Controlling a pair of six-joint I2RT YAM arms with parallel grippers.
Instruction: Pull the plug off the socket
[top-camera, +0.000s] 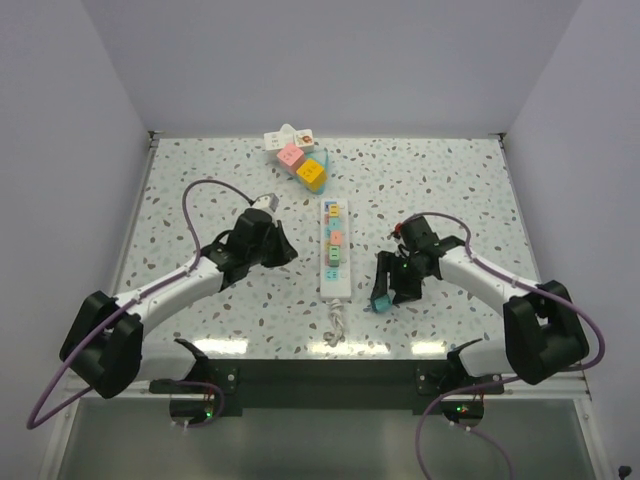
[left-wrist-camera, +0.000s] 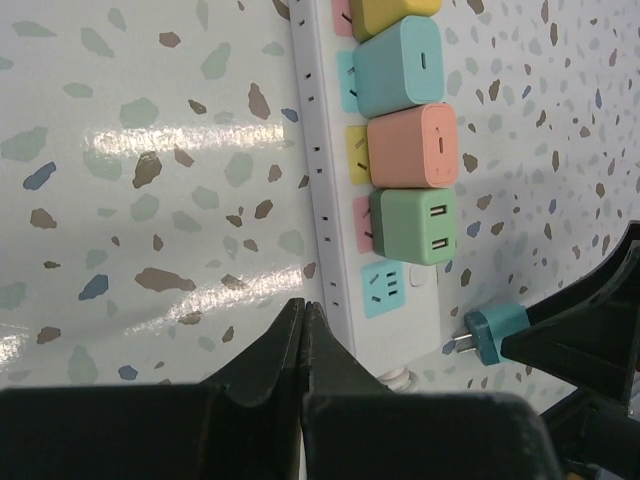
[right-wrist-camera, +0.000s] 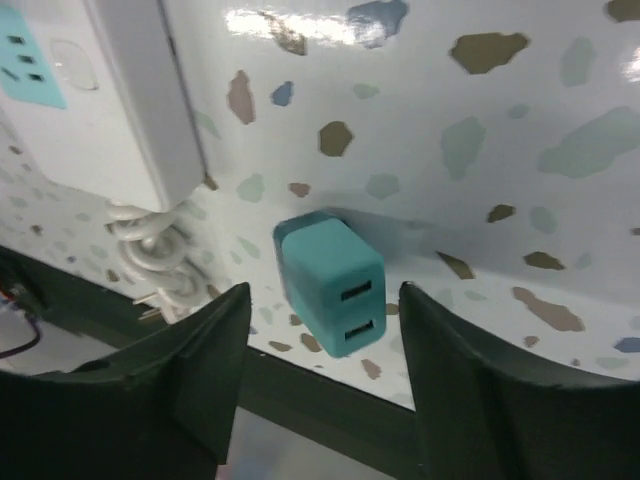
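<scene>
Speckled terrazzo table is boxed in by pale walls at the left, right and far sides. A white power strip runs front to back down its middle, with broad bare surface on both flanks.

The left gripper sits a short way left of the strip, level with its middle. Its fingers are pressed together on nothing.

The right gripper is spread wide, one finger on each side of the teal plug with gaps between. The plug lies on the table right of the strip and close to the dark near edge. Its prongs are clear of the strip in the left wrist view.

Blue, pink and green plugs sit in the strip, and a yellow one is cut off by the frame. One socket shows bare.

From above, the right arm hides only part of the teal plug. The coiled cord is fully visible. Loose plugs crowd the far edge.
</scene>
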